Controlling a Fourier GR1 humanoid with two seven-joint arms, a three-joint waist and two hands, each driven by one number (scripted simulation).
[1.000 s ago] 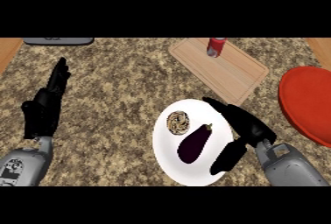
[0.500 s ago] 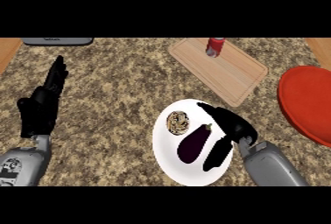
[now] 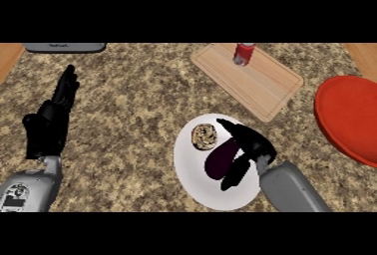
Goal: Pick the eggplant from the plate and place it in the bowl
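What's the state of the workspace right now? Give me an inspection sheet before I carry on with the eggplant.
Surface: speckled stone counter.
Job's things: eggplant lies on the white plate; red bowl at the right edge, partly out of view.
Clutter: round brown pastry on the plate beside the eggplant; wooden cutting board with a red can standing on it.
Hands: right hand over the plate, fingers curled over the eggplant; left hand open, resting at the view's left.
Cables: nothing seen.
Surroundings: grey object at the top edge; wooden strip at the top left corner.
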